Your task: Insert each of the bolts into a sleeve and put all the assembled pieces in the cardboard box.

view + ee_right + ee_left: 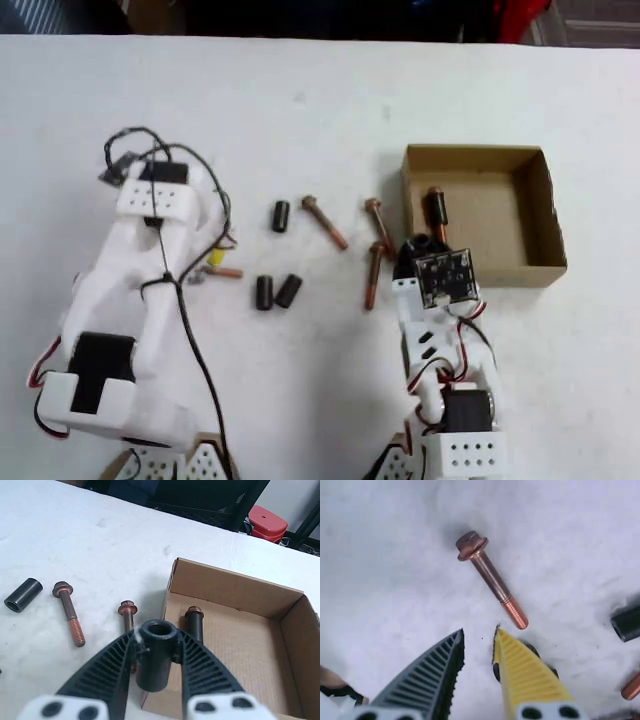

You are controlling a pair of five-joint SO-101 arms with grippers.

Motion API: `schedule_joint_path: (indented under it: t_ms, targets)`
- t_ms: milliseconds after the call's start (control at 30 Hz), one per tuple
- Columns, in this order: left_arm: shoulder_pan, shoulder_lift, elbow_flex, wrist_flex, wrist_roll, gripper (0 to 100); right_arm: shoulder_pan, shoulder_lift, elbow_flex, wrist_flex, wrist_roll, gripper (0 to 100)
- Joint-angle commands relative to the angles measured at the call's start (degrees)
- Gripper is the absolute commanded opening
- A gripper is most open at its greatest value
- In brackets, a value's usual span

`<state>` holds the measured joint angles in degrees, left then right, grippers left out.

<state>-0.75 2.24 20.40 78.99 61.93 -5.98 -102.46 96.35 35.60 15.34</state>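
The right gripper (157, 639) has its jaws shut around an upright black sleeve (156, 667), held at the near corner of the cardboard box (235, 587), where a sleeved bolt (195, 622) lies just inside the wall. The left gripper (478, 632) has its jaws slightly apart and empty, tips just short of a copper bolt (490, 577) on the tabletop (380, 555). Between the arms lie a lone sleeve (281, 216), two more sleeves (264, 292) side by side, a slanted bolt (325, 222), and two bolts (372, 275) crowding the box's outer wall beside the right jaws.

Left pincer (479, 630), jaws apart, near 1 copper bolt (490, 577) on table (395, 555).
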Motion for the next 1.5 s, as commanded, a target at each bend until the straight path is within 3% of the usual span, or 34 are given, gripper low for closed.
schedule_joint_path:
  t_ms: [0,433,1467]
  targets:
    - [-0.4,-0.2,2.1,-5.5,2.4,13,0.3,-0.7,0.4,-0.6,0.0,1.6]
    - [-4.5,-0.2,3.7,-6.8,2.9,13,0.3,-0.7,0.4,-0.6,0.0,1.6]
    - [-4.4,-0.3,3.7,-6.5,2.8,13,0.0,-0.7,0.4,-0.6,0.0,1.6]
